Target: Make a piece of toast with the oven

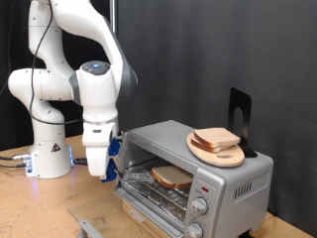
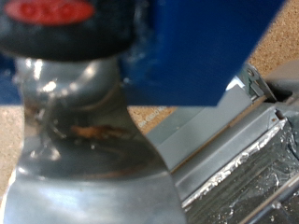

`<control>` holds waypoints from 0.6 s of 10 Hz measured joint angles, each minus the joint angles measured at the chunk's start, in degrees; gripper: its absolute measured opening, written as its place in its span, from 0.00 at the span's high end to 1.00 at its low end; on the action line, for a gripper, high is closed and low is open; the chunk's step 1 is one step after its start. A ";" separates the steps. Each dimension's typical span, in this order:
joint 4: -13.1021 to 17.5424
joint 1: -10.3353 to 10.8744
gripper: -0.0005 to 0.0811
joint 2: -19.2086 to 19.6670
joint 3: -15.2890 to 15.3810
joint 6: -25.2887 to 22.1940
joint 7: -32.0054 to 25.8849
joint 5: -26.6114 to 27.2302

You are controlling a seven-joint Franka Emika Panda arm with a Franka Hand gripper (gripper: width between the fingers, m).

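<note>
While the oven [image 1: 198, 174] serves as the landmark, each line places things against it, nearest first.

Bench [image 1: 30, 213]: wooden, carrying the oven and the arm's base.
Oven door [image 1: 149, 210]: hinged down and open at the oven's front; the wrist view shows the foil inside the oven.
Piece of toast [image 1: 171, 177]: lying flat on the wire rack inside the oven's open mouth.
Hand [image 1: 102, 171]: hanging just beside the oven's open front, on the exterior view's left of it, fingers pointing down; a blue piece sits at its side. I cannot tell whether the fingers are apart or together.
Round wooden board [image 1: 218, 151]: on the oven's roof, more bread slices [image 1: 215, 139] stacked on it.
Black stand [image 1: 240, 117]: upright behind the board, at the oven's far edge.
</note>
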 joint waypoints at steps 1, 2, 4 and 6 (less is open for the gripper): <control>-0.17 0.00 0.39 -0.01 -0.03 0.22 -0.58 0.09; -0.61 -0.11 0.39 -0.08 -0.41 0.52 -2.25 0.09; -1.54 -0.78 0.39 -0.64 -2.66 0.60 -7.55 0.09; -1.96 -1.40 0.39 -1.14 -5.19 0.51 -11.03 0.96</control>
